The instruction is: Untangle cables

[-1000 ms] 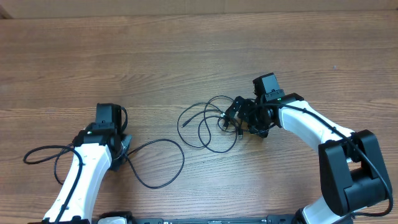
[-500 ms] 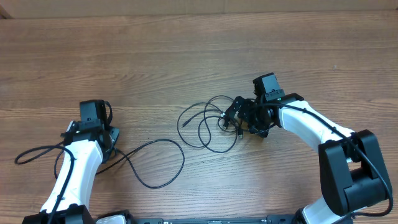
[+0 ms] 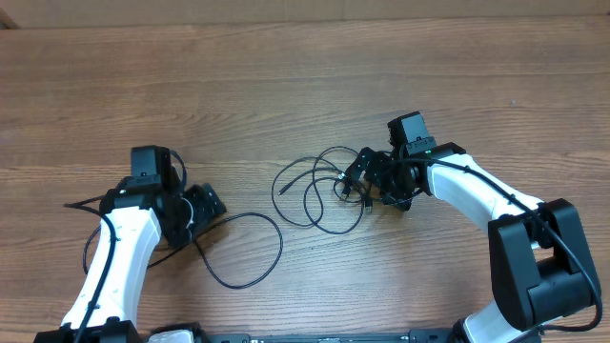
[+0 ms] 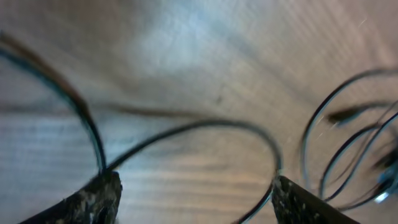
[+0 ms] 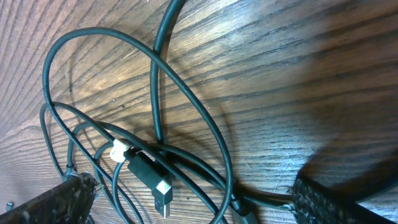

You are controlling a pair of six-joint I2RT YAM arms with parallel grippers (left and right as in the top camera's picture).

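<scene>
Nearest to the robot's side of the table [image 3: 305,67], the left arm reaches forward. Its left claw [image 4: 196,182] hangs low over the wood with the two fingers well apart, and it clamps nothing. One long cable [image 4: 217,122] lies on the table here. It runs up to the left fingertip, bends in a wide loop to the right and passes just beside the other fingertip. I cannot tell whether it touches the fingers, because this view is blurred. From overhead, this loop lies between the two arms, nearer to the left one.

A little farther and to the right lies the bunch of cables [image 3: 324,191], several thin black loops crossing one over another. The right claw [image 5: 193,186] stands at the right edge of this bunch. Its fingers are spread wide, with strands on the wood between them, and it grips none of them. In its wrist view a black plug [image 5: 151,178] with a silvery end lies among the strands. A small white tag [image 5: 118,151] sits on one cable just beside the plug.

Beyond them the brown wood of the table goes on to the far edge.
</scene>
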